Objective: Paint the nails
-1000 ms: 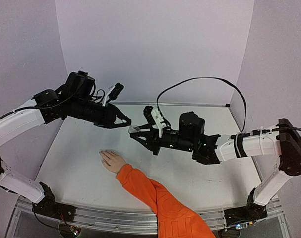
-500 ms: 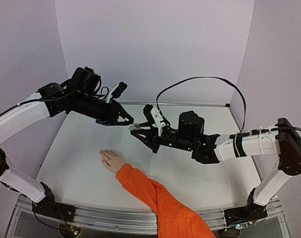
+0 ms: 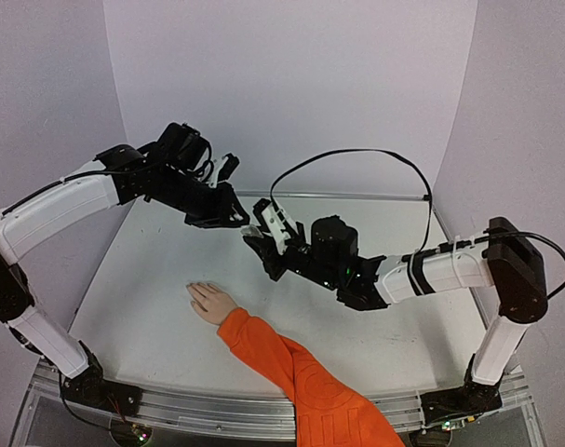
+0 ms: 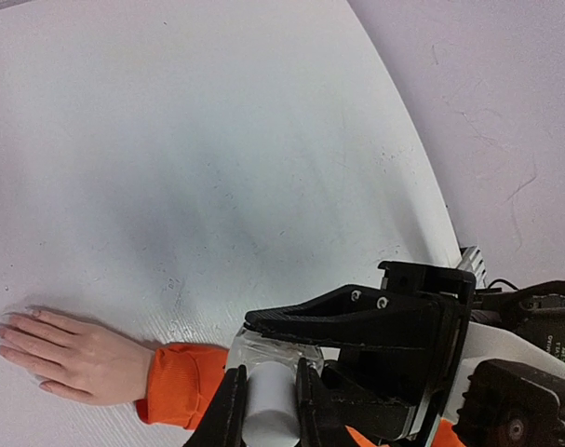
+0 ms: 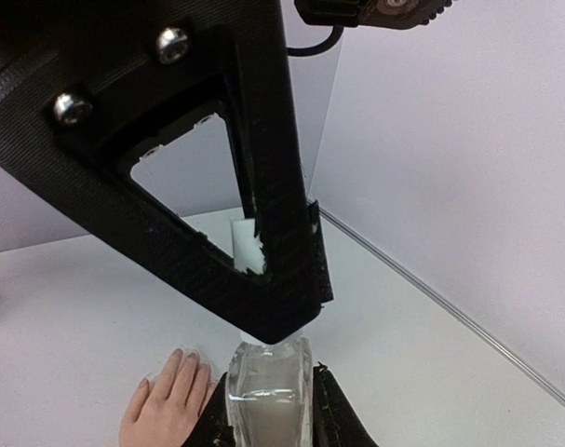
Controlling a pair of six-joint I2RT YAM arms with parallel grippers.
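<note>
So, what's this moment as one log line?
left claw: shut on white cap | right claw: shut on small bottle | hand: flat on table

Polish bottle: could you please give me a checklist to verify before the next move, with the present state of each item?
1. Right gripper shut on the clear bottle: ok.
2. Left gripper shut on the white cap: ok.
3. Cap free of the bottle: cannot tell, the joint is hidden behind the left gripper.
4. Hand lying flat on the table: ok.
5. Nails unpainted: ok.
</note>
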